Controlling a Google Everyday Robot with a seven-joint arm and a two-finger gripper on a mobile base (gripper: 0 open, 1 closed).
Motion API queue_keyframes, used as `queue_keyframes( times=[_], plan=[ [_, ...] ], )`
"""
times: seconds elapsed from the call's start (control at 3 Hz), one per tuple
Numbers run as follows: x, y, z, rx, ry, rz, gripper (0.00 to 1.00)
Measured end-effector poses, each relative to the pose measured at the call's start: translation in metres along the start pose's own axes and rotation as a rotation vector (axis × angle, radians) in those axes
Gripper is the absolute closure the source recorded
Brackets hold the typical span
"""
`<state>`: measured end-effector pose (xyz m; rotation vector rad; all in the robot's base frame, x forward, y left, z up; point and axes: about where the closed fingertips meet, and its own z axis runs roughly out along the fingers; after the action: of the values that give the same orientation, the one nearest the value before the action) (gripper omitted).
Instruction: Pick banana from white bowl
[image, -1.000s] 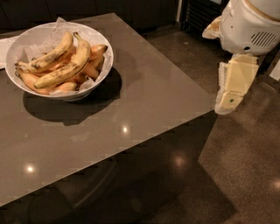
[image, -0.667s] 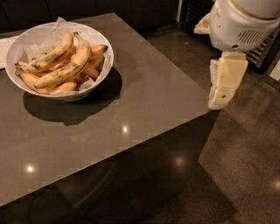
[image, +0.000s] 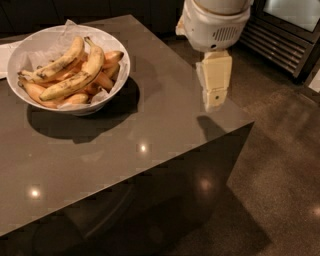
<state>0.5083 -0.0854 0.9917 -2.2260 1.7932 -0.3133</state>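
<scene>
The white bowl (image: 114, 80) stands at the back left of the grey table, lined with crumpled white paper and holding several bananas. The banana (image: 75, 80), long, pale yellow and brown-speckled with a dark stem tip, lies diagonally on top of the pile. A slightly shorter speckled banana (image: 57, 64) lies just behind it, and orange-toned ones (image: 102, 80) lie underneath. My gripper (image: 215, 97) hangs from the white arm housing (image: 215, 22) above the table's right edge. It is well to the right of the bowl and holds nothing that I can see.
The grey table (image: 150, 140) ends in a corner at the right, just below the gripper. Dark polished floor (image: 280, 165) lies beyond it. A metal-slatted appliance (image: 280, 40) stands at the back right. A white sheet (image: 5, 55) lies at the table's left edge.
The arm and gripper have moved left, from beside the table over the floor to above the table's right edge, closer to the bowl. The bowl and bananas have not moved.
</scene>
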Motion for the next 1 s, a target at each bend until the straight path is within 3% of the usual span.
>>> queue_keyframes(
  times=[0.67,1.0],
  plan=[
    [-0.005,-0.007,-0.001,0.046,0.007,-0.014,0.0],
    [-0.025,-0.031,-0.001,0.076,-0.015,-0.11,0.0]
  ],
)
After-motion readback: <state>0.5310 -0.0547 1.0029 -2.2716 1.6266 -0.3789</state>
